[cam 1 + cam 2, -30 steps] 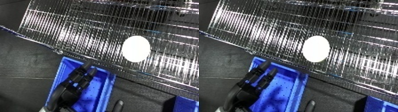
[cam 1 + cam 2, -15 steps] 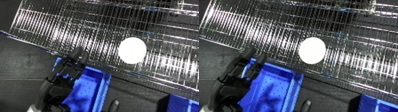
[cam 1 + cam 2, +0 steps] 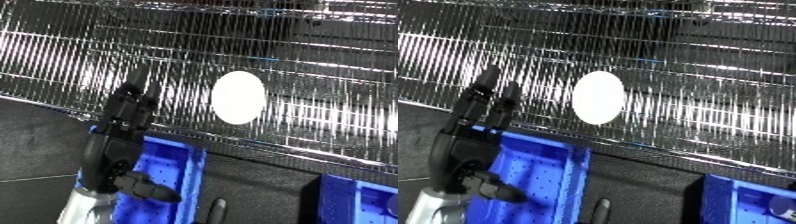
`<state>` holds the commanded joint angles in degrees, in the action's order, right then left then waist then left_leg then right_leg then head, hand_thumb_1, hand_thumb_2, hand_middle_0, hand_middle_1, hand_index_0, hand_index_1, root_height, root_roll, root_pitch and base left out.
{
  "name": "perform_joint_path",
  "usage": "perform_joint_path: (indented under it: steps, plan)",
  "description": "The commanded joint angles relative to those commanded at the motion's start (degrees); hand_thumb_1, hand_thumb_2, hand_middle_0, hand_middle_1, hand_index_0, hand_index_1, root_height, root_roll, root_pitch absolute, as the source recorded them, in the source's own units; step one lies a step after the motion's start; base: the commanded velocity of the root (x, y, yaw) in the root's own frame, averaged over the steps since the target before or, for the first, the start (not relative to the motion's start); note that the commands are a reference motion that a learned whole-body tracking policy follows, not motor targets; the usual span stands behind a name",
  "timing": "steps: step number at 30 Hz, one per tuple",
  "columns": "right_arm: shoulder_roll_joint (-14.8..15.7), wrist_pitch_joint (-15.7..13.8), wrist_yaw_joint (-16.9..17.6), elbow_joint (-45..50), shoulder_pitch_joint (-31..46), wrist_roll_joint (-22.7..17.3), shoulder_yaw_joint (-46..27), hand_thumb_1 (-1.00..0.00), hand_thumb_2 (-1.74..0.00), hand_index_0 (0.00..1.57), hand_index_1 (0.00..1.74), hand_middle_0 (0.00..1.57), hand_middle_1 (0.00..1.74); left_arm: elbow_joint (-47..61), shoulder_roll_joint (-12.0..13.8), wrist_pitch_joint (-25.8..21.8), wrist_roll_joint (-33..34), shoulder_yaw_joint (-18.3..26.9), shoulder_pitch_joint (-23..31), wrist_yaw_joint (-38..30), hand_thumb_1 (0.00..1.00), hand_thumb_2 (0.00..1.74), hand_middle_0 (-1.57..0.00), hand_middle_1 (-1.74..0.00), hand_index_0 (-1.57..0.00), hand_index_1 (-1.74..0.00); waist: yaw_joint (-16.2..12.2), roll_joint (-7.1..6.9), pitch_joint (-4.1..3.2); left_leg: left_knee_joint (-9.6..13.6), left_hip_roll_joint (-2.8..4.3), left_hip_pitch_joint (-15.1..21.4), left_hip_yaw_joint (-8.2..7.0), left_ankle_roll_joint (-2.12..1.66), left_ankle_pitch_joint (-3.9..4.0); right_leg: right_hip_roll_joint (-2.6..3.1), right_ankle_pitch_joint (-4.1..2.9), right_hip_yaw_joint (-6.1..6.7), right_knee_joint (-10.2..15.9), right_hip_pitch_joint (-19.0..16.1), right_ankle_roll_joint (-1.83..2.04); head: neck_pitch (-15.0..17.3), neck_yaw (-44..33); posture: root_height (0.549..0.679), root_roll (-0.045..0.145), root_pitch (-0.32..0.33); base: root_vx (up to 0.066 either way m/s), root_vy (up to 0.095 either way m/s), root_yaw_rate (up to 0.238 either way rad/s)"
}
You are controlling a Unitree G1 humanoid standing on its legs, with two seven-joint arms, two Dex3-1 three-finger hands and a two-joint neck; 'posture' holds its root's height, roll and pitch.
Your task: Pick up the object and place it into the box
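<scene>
A white oval object (image 3: pixel 238 97) lies on a silver wire shelf (image 3: pixel 293 45). My left hand (image 3: pixel 111 155) reaches up from the lower left, open, with its straight fingers (image 3: pixel 482 95) over the shelf's front part. They are to the left of the white object and apart from it. A blue bin (image 3: pixel 191 170) with a dotted floor sits under the hand, below the shelf's front edge. A dark fingertip (image 3: pixel 216 207), seemingly my right hand's, shows at the bottom edge. Nothing more of that hand is in view.
A second blue bin (image 3: pixel 342 200) shows at the lower right corner. The wire shelf's front rail (image 3: pixel 664 150) runs slantwise between the bins and the object. Dark floor (image 3: pixel 35 145) lies at the lower left.
My left hand has risen from over the blue bin towards the shelf, and its fingers now overlap the wires left of the white object. The object has stayed put.
</scene>
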<state>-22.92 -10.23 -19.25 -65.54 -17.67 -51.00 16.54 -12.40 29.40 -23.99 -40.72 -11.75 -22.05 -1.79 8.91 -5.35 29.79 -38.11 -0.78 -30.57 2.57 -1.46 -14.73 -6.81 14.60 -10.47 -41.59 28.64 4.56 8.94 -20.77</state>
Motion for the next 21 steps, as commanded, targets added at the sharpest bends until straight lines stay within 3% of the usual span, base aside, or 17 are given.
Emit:
perform_joint_path:
  steps: [8, 21]
  plan:
    - [0.39, 0.26, 0.61, 1.29, -2.17, 0.62, 1.95, 0.0, 0.0, 0.0, 0.0, 0.0, 0.0, -8.11, -2.02, 0.14, 3.71, -2.27, -5.43, -5.31, 0.0, 0.0, 0.0, 0.0, 0.0, 0.0, -1.94, -1.62, 0.0, -1.73, 1.3, -2.32, -0.44, 0.08, -0.5, 1.09, -0.4, 0.8, -0.96, 2.55, 0.21, -3.94, -3.15, 0.635, 0.002, 0.095, 0.002, 0.012, -0.126]
    - [0.67, 0.64, 2.2, 4.08, -3.26, -0.13, 4.36, 0.0, 0.0, 0.0, 0.0, 0.0, 0.0, -19.62, -2.79, 1.28, 5.41, -3.54, -13.16, -7.95, 0.0, 0.0, 0.0, 0.0, 0.0, 0.0, -4.93, -3.66, 0.0, -4.08, 2.59, -6.2, -0.86, 0.21, -1.71, 2.7, -0.82, 1.86, -1.67, 6.41, 0.36, -8.88, -5.47, 0.63, -0.011, 0.137, 0.006, 0.011, -0.084]
